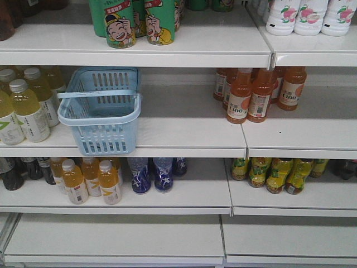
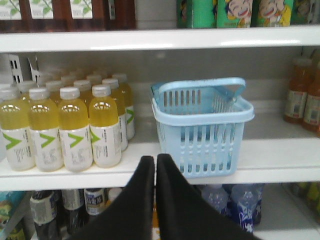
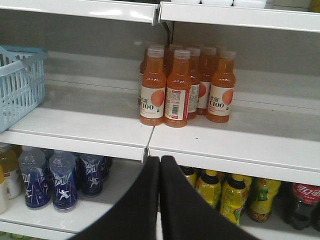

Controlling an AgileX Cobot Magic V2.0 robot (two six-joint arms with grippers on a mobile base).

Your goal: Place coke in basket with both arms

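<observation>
Both the left pincer (image 2: 155, 159) and right pincer (image 3: 160, 160) were closed, empty; a coke showed on the right, so getting it before nearing the basket (image 1: 109, 139) seemed wise.

You had a pale blue basket (image 1: 106, 139) with slotted sides on white shelves (image 1: 184, 131), beside yellow bottles (image 2: 75, 125) whose white labels bore a green chevron. The orange bottles (image 3: 177, 87) wore white-and-red labels and the green cans (image 1: 120, 25) showed cartoon faces. Your left pincer (image 2: 155, 161) and right pincer (image 3: 160, 161) were matte black.
</observation>
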